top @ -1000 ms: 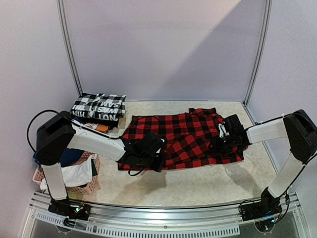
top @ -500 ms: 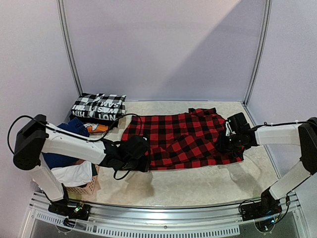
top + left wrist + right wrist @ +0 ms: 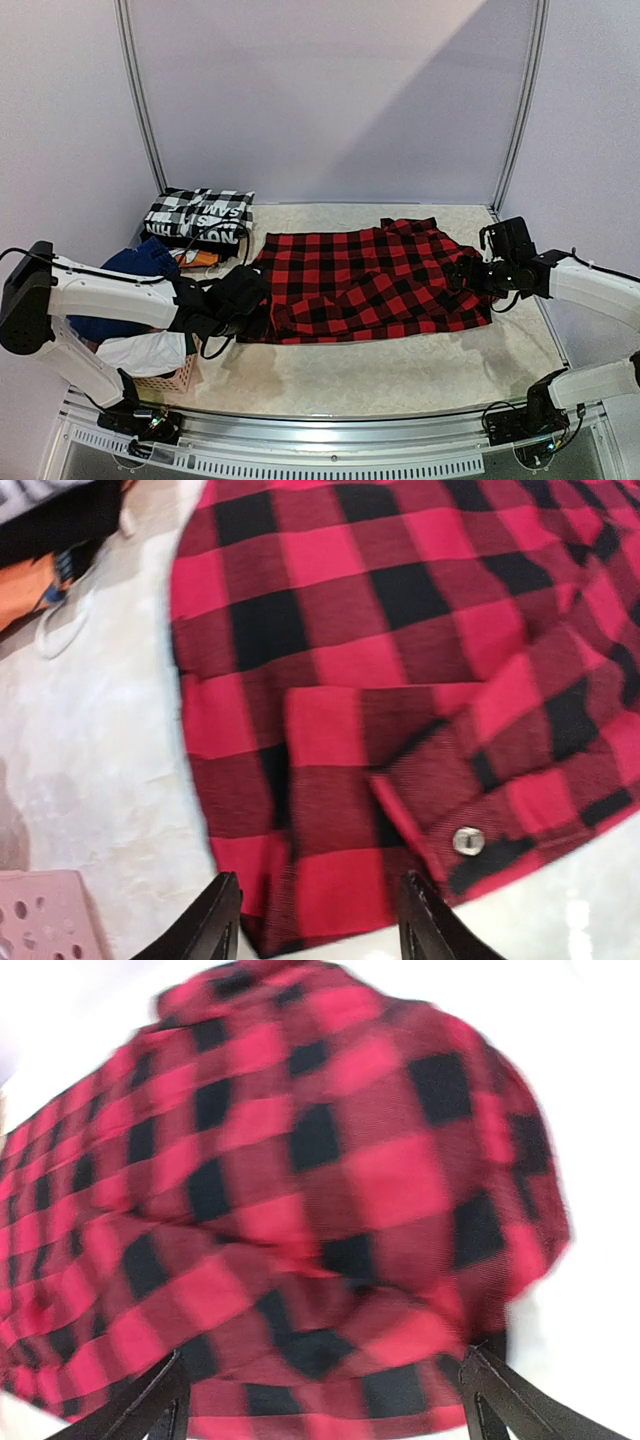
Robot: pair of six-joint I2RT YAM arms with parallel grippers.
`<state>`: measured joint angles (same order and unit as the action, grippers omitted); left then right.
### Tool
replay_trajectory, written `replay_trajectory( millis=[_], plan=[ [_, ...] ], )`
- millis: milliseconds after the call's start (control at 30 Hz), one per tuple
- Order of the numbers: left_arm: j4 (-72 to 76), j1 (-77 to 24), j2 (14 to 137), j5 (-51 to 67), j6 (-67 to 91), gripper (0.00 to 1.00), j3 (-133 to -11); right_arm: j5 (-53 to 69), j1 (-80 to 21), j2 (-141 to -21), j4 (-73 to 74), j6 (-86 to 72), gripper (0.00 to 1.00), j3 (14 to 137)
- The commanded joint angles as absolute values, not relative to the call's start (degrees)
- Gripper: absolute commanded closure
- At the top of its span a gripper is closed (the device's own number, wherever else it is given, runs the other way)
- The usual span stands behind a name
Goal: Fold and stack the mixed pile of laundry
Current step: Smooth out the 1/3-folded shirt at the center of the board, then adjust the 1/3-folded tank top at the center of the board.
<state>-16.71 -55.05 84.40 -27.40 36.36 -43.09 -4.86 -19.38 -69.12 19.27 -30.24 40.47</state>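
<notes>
Red-and-black plaid shirt (image 3: 370, 280), spread flat

Mid-frame, the red-and-black plaid cloth shirt (image 3: 370, 285) looks soft and matt; its small round snap (image 3: 467, 840), lower right, gleams metallic.

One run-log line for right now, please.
plaid shirt: spread flat on table | left gripper: open at its hem | right gripper: open at opposite end | pink basket: garments inside

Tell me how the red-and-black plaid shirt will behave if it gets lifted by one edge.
The red-and-black plaid shirt is probably floppy: it lies flat on the table with soft folds, so it would likely sag and drape. It looks thin at its folded-over edges, so probably light. Pushed, it would likely bunch rather than slide.
</notes>
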Motion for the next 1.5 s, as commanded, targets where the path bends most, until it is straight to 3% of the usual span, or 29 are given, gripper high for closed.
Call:
replay_trajectory(
  millis=[0, 467, 700, 767, 867, 933, 1067, 1167, 1467],
  plan=[
    [-16.88, -51.16, 82.75, -24.45, 34.95, 0.46, -40.51, -9.41, -14.66, -67.5, 23.19, -30.98, 0.06, 36.71],
    [-11.95, -44.8, 85.95, -14.69, 34.65, 0.39, -36.19, -8.04, -12.45, -75.5, 23.04, -32.34, 0.05, 35.88],
    [-9.13, -44.56, 87.53, -11.36, 35.2, 0.38, -34.5, -5.25, -11.41, -82.3, 23.9, -31.67, 0.12, 39.02],
    [-8.35, -44.48, 88.21, -11.08, 35.24, 0.39, -34.16, -4.53, -11.27, -84.3, 23.83, -31.18, 0.19, 39.78],
    [-6.74, -44.24, 89.21, -10.39, 35.33, 0.44, -33.67, -4.19, -11.29, -85.43, 23.78, -30.77, 0.37, 39.95],
    [-5.05, -44.06, 89.38, -9.73, 35.33, 0.56, -33.07, -4.31, -11.29, -84.72, 23.73, -30.76, 0.49, 39.58],
    [-3.6, -43.86, 88.0, -9.17, 34.79, 0.92, -32.65, -3.67, -11.26, -81.25, 23.75, -30.51, 0.78, 38.25],
    [-7.03, -43.86, 84.68, -11.64, 35.04, 1.0, -32.75, -2.96, -11.34, -77.51, 25.35, -31.16, 0.96, 37.4],
    [-15.44, -44.25, 72.92, -11.91, 35.93, 1.0, -32.14, 3.9, -11.27, -59.8, 32.93, -35.91, 1.0, 33.64]
  ],
)
